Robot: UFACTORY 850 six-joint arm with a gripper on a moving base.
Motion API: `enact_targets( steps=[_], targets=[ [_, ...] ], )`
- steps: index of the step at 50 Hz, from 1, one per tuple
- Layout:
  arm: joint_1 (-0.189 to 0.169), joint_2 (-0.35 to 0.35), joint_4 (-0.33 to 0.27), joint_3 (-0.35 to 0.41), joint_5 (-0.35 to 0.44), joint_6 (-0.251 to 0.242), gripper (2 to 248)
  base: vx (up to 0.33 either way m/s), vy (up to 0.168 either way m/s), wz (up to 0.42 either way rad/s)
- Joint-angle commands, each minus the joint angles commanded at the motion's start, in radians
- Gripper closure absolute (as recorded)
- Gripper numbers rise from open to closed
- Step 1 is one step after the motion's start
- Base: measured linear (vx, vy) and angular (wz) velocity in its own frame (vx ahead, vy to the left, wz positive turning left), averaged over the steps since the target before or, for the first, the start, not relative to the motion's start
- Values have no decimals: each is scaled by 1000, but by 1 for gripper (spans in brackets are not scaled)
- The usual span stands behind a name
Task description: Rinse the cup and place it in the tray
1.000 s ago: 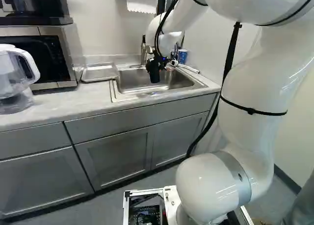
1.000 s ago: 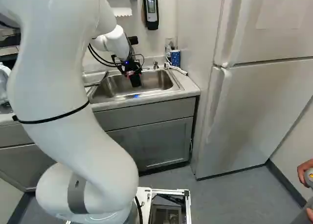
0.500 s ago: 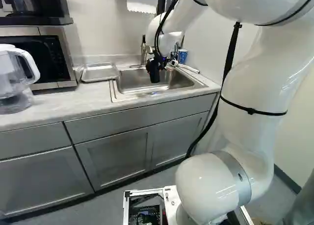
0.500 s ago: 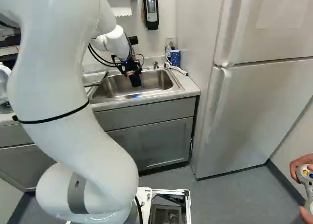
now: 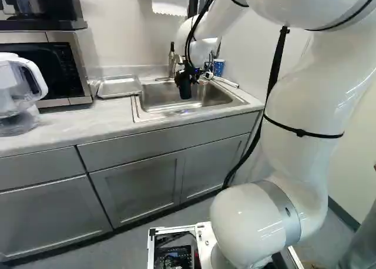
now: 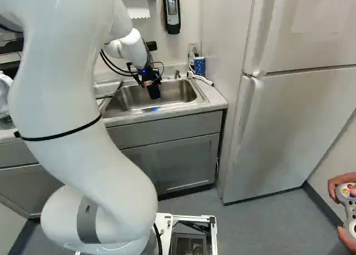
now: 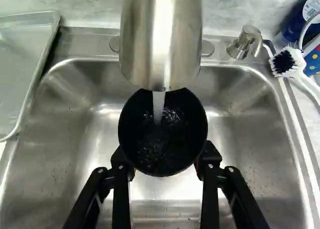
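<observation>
Over the sink, the gripper (image 5: 187,84) holds a dark cup in the left base view. In the wrist view the gripper (image 7: 162,169) is shut on the black cup (image 7: 185,149), one finger on each side, its mouth facing the camera. Water runs from the steel faucet (image 7: 161,39) into the cup, and there is some water splashing inside. The metal tray (image 5: 118,87) lies on the counter beside the sink (image 5: 150,97), on the microwave's side.
A soap dispenser (image 7: 244,43), a brush (image 7: 287,62) and a blue patterned cup (image 6: 199,65) stand by the sink's far corner. The microwave (image 5: 59,63) and a clear pitcher (image 5: 19,96) are on the counter. A refrigerator (image 6: 289,110) stands beside the cabinets.
The arm, the held cup and the base show no clear movement. At the edge of the right base view, a person's hands with a controller have shifted.
</observation>
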Motion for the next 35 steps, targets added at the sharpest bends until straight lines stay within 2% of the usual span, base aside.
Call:
enact_targets(
  steps=[35],
  targets=[
    [0,0,0,0,0,0,126,0,0,0]
  ],
)
